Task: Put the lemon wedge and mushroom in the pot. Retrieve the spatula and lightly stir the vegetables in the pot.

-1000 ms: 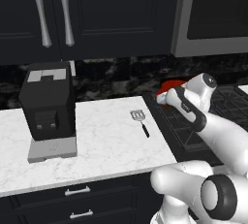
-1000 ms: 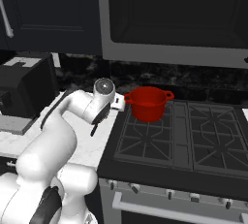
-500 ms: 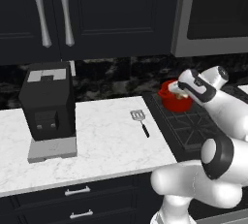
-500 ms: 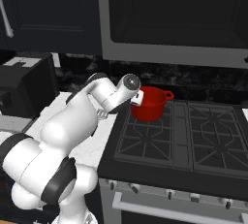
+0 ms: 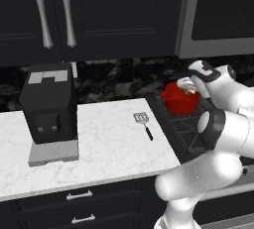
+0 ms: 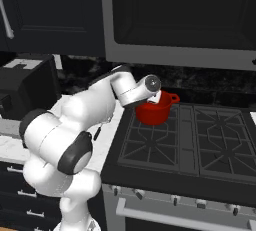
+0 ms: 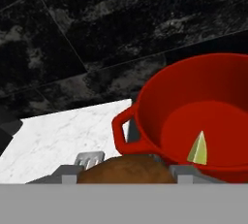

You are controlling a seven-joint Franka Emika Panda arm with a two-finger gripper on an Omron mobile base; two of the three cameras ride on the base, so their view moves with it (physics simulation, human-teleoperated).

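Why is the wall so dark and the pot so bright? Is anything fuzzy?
Left base view: the cabinets are black, so the red pot and white counter stand out. Hand view: the mushroom sits so close that it looks big and soft-edged, while the lemon wedge in the pot looks sharp. Right base view: nothing is fuzzy, with no glare.

Mushroom (image 7: 127,170): lower half cut off at hand view's bottom. Spatula (image 7: 89,158): head alone visible there. Pot (image 7: 193,116): right side cropped; claw (image 6: 156,98) overlaps its rim.
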